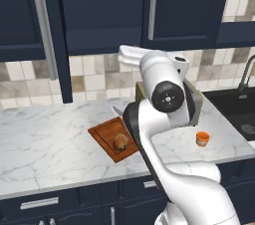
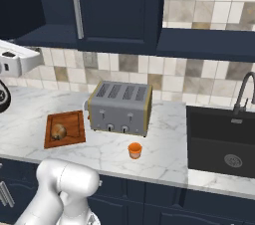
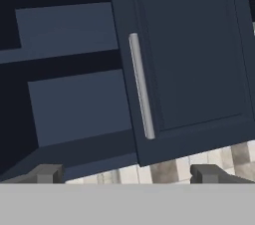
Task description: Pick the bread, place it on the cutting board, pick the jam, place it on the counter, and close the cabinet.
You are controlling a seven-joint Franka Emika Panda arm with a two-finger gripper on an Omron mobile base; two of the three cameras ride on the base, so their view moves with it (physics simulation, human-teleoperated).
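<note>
So the bread and jam parts look sorted: the small round brown crusty roll sits on the reddish-brown wooden cutting board, and the little orange jam pot stands on the white grey-veined marble counter, to the right of the board and just in front of the silver four-slot toaster. By the look of it, what's left is shutting the dark navy upper wall cabinet.

The robot's end effector is up high and pointed at that cabinet. Its two dark fingertips are spread about as wide as they go, with nothing between them. In the hand view the open compartment with its shelves lies to the left, and a flat door with a long silver bar handle is dead ahead, a bit above the tips and apparently still apart from them, though depth is hard to judge from here.

In the left base view a door panel with a silver bar handle appears to stand swung out edge-on at the left. Probably that's the one to close.

To do it well, no grasp seems needed. A flat push with the fingers on the door's outer face, out near the handle edge and far from the hinge, should swing it easily. Following the door's arc would keep the tips from skidding off or catching on the handle.
</note>
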